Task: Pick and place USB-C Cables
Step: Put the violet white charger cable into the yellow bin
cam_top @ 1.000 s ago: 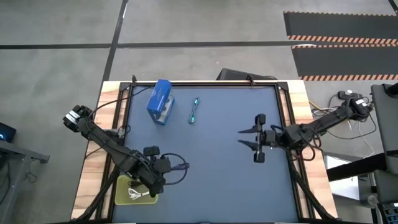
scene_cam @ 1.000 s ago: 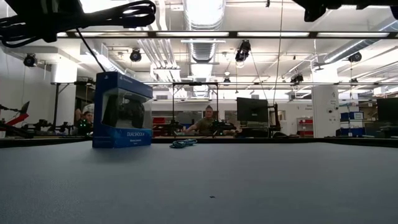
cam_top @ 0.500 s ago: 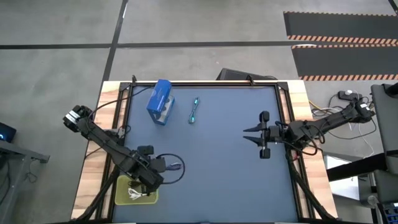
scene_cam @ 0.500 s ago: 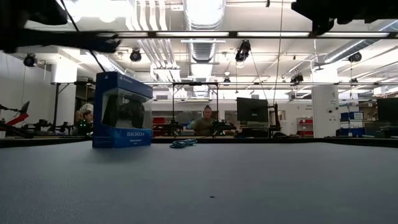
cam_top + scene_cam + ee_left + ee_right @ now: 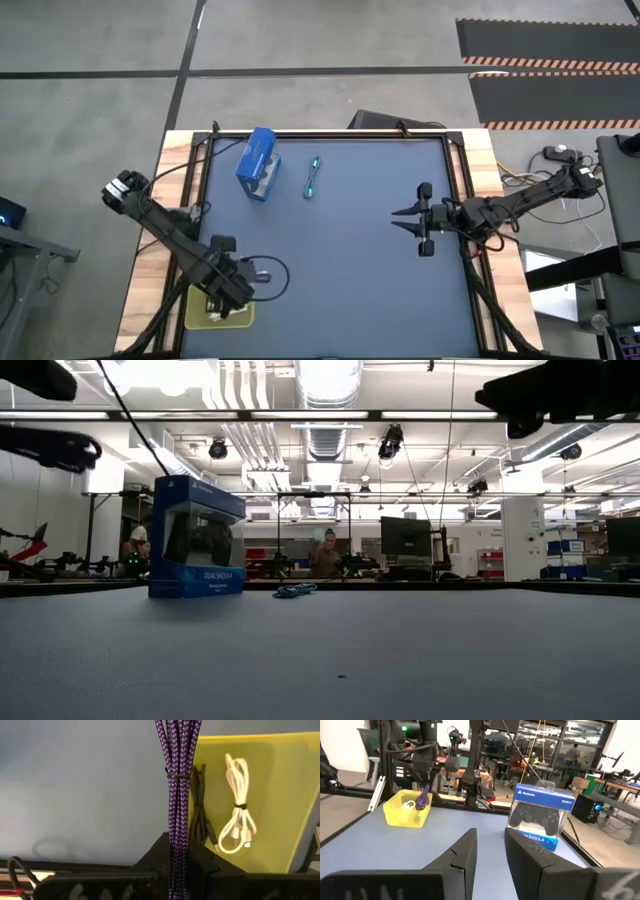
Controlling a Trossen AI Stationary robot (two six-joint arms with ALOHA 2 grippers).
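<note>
The left pincer (image 5: 175, 862), clamped on the purple USB-C cable (image 5: 177, 780), hangs it over the yellow tray (image 5: 280, 795) beside the white cable (image 5: 239, 805) and black cable (image 5: 199, 810), seemingly for release, while the right pincer (image 5: 403, 218) waits open, and the teal cable (image 5: 313, 177) lies by the blue controller box (image 5: 258, 163) on the worktop (image 5: 350, 270).

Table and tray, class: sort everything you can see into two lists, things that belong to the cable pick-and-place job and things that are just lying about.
Part of the job:
- purple cable, held in the left gripper
- white cable and black cable, in the yellow tray
- teal cable, on the table

Just lying about:
- blue controller box
- right gripper, waiting, fingers open
</note>
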